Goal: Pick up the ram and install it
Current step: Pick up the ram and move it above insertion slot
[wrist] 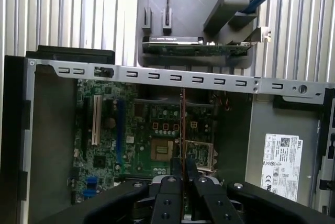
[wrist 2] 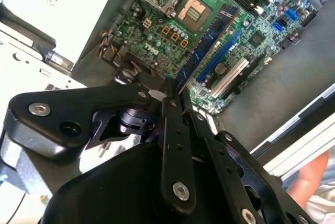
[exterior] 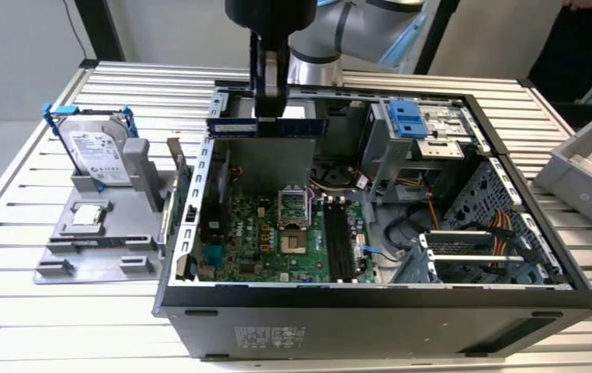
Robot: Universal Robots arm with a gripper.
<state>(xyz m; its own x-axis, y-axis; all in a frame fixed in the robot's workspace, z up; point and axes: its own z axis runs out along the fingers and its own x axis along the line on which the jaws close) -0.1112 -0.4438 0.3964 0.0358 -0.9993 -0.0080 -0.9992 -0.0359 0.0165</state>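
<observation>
We are clamping the long, thin, dark circuit-board ram (exterior: 231, 127) at mid-length in our black gripper (exterior: 271, 116), holding it above the open grey computer case (exterior: 379, 318); we are judging it light, stiff, fragile.

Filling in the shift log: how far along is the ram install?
Pickup looks done: the gripper is shut on the ram, held level above the open computer case. Left undone: the ram is not seated, and the motherboard's memory slots below look empty.
</observation>
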